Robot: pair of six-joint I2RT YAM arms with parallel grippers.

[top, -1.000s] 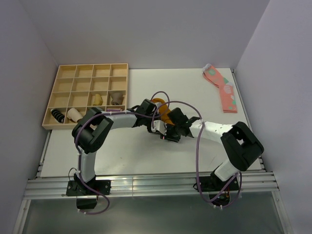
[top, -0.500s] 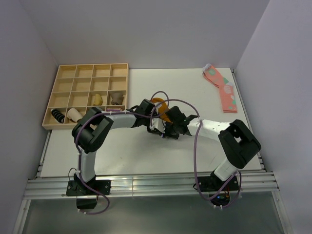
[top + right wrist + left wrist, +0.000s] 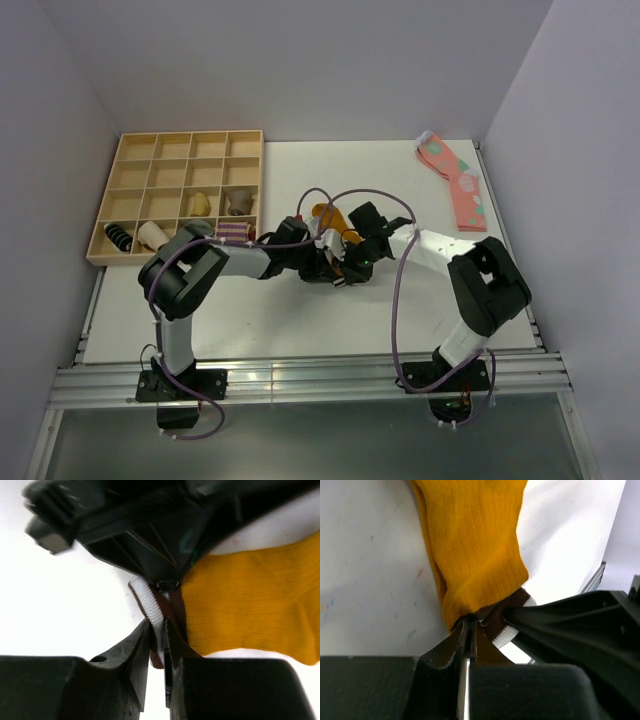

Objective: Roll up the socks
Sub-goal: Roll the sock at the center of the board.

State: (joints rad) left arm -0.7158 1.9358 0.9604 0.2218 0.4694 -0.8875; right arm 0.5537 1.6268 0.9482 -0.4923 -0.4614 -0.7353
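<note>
The mustard-orange sock (image 3: 331,221) lies on the white table near the middle, mostly hidden by both grippers in the top view. In the left wrist view the sock (image 3: 470,545) stretches away from my left gripper (image 3: 469,625), which is shut on the edge of its dark brown cuff (image 3: 507,622). In the right wrist view the sock (image 3: 250,610) lies to the right. My right gripper (image 3: 157,630) is shut on the brown cuff's white-striped edge (image 3: 150,605). Both grippers (image 3: 335,265) meet at the cuff, almost touching.
A wooden compartment tray (image 3: 178,192) with several sock bundles stands at the back left. A pink spotted sock (image 3: 455,185) lies at the back right near the side wall. The table's front edge runs just before the arm bases.
Both grippers have stayed in place at the sock's cuff. The left wrist has shifted a little left and toward the front, and the right gripper has barely moved.
</note>
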